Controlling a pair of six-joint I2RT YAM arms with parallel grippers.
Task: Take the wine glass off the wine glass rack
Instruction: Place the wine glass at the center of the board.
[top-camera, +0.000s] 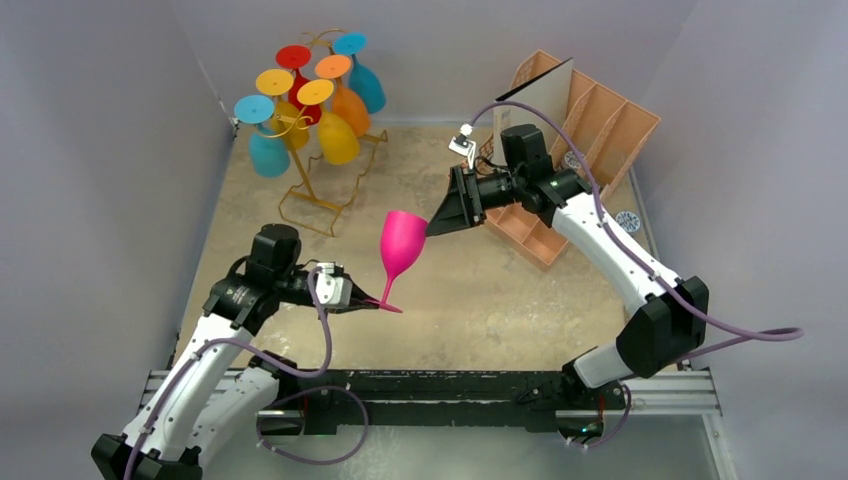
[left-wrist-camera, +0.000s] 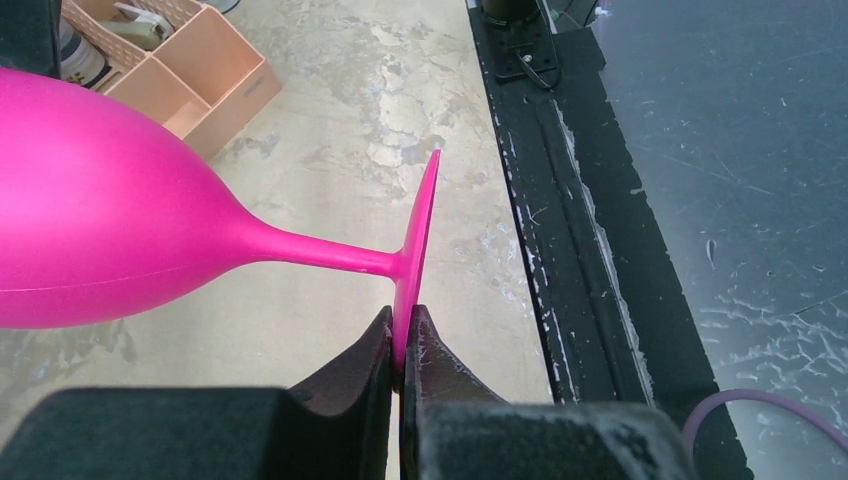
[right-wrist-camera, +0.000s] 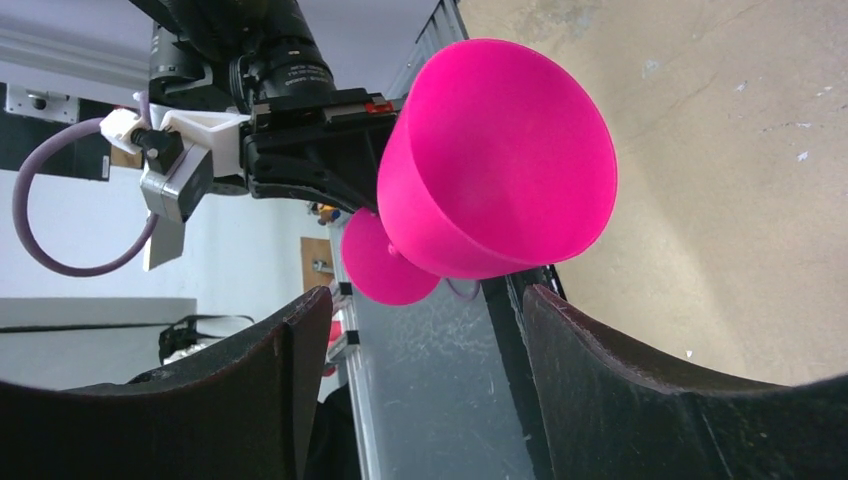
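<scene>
A magenta wine glass (top-camera: 400, 245) is off the rack, held above the table's middle with its bowl up. My left gripper (top-camera: 372, 300) is shut on the rim of its foot (left-wrist-camera: 412, 270); in the left wrist view the bowl (left-wrist-camera: 90, 210) fills the left side. My right gripper (top-camera: 432, 226) stands open just right of the bowl, and its fingers (right-wrist-camera: 590, 350) flank empty space short of the bowl (right-wrist-camera: 500, 170). The gold wine glass rack (top-camera: 325, 170) stands at the back left with several coloured glasses hanging upside down.
A peach slotted organiser (top-camera: 575, 140) sits at the back right behind the right arm. Grey walls close in the left, back and right. A black rail (top-camera: 450, 390) runs along the near edge.
</scene>
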